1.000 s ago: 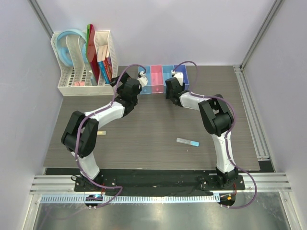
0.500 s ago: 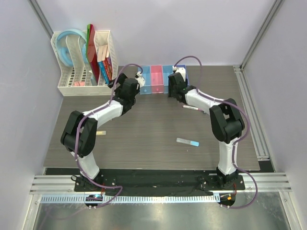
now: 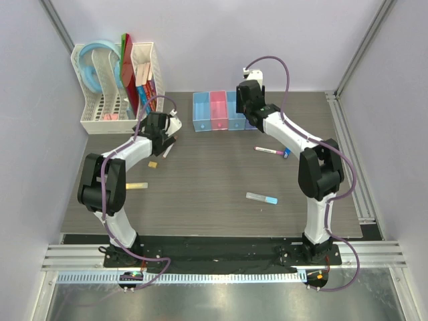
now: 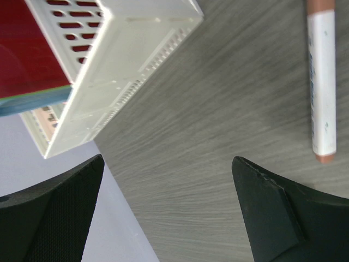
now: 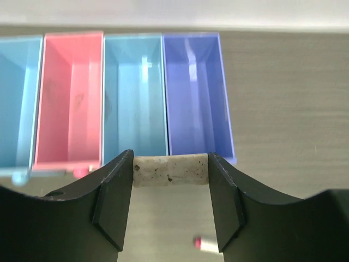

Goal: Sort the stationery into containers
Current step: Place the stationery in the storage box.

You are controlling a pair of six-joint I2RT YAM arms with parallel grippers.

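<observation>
We see the right jaws clamped on a pale tan piece [image 5: 170, 170] at lower centre, just below the row of bins [image 5: 103, 98]. The left jaws gape empty over the surface [image 4: 218, 109], with a white stick [image 4: 322, 82] at upper right.

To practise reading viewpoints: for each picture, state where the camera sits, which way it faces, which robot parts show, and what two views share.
Top camera: above and behind the bases, looking down on the table; left arm and right arm show whole.
Left wrist: on the left arm, facing the table by the white rack; its two open fingers show.
Right wrist: on the right arm, facing the four bins; its fingers clamp a pale block.
Shared: the top and right wrist views both show the bins.
</observation>
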